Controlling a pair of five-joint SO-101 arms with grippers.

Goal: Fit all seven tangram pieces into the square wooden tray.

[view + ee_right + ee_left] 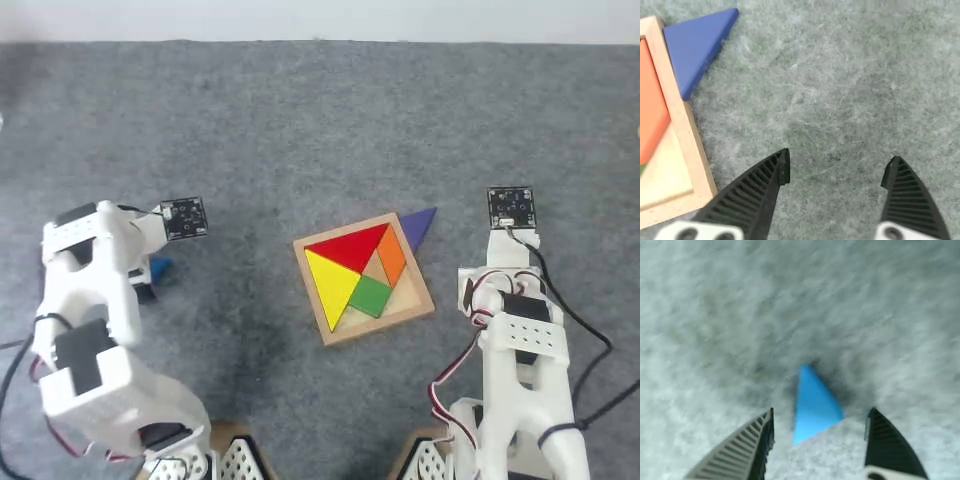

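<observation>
The square wooden tray (418, 311) lies mid-table holding a red triangle (352, 247), a yellow triangle (330, 282), an orange piece (392, 256) and a green square (371, 296). A dark blue triangle (418, 224) leans on the tray's far right corner, also seen as the blue triangle (694, 45) beside the tray rim (687, 140). A light blue triangle (813, 407) rests on the carpet between the fingers of my left gripper (819, 432), which is open; its edge (160, 268) peeks out by the left arm. My right gripper (836, 175) hangs open over bare carpet right of the tray.
Grey carpet covers the table. The left arm's body (95, 330) stands at the near left and the right arm's body (520, 360) at the near right. Part of the tray floor (377, 270) shows bare wood.
</observation>
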